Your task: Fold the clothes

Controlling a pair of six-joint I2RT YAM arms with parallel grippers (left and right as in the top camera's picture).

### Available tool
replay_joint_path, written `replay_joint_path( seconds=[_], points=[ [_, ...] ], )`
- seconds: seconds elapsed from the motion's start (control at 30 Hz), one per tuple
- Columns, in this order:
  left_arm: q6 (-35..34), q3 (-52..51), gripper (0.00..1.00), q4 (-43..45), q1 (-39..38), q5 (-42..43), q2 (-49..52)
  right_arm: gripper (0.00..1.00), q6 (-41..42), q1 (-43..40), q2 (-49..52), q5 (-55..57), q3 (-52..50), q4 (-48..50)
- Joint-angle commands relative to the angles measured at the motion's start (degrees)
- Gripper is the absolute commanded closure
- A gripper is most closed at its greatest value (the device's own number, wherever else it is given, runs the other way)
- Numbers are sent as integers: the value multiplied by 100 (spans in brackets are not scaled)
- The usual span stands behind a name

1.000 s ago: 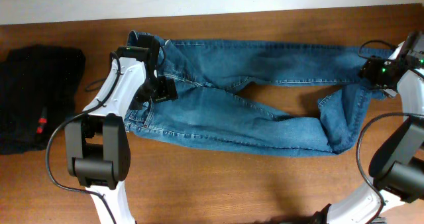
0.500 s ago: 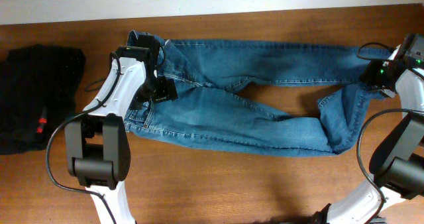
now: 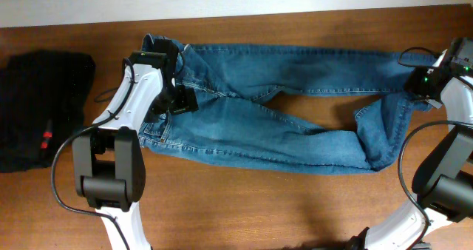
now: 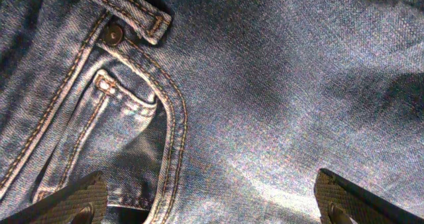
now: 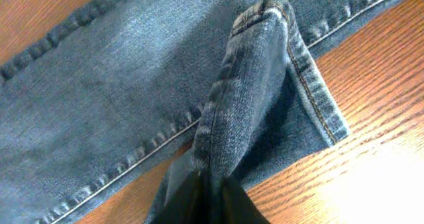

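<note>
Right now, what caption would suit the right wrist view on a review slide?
Right pincer pinches a raised fold of the blue jeans near a leg hem, above the wooden table.

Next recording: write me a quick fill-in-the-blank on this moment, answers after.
The medium-blue denim jeans lie on a ____ table.
The right end effector is shut on the jeans' leg ____.
The left end effector hangs ____ above a stitched pocket.
The black garment at the left bears a small ____ tag.
Missing: wooden; hem; open; red.
</note>
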Motion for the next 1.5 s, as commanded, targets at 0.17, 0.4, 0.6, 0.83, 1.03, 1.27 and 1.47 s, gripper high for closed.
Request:
replay_joint_path(
  seconds=[0.17, 0.4, 0.6, 0.83, 1.03, 1.27, 1.47],
  points=[
    [-33, 11, 1, -4, 4, 2, 52, 62, -20, 17, 63, 210, 44, 4],
    [-33, 11, 1, -4, 4, 2, 52, 67, -17, 20, 66, 205, -72, 140],
    [-33, 11, 1, -4, 4, 2, 52, 71, 7, 17, 131, 203, -223, 306],
    [-35, 11, 1, -4, 4, 2, 52, 82, 26, 15, 149, 179, -225, 317],
    [-33, 11, 1, -4, 4, 2, 52, 96, 136, 15, 149, 48, -223, 323],
    [-33, 11, 1, -4, 4, 2, 52, 96, 129, -157, -258, -146, 175, 168],
    [-33, 11, 1, -4, 4, 2, 52, 96, 129, -568, -890, -146, 234, 240]
  ],
)
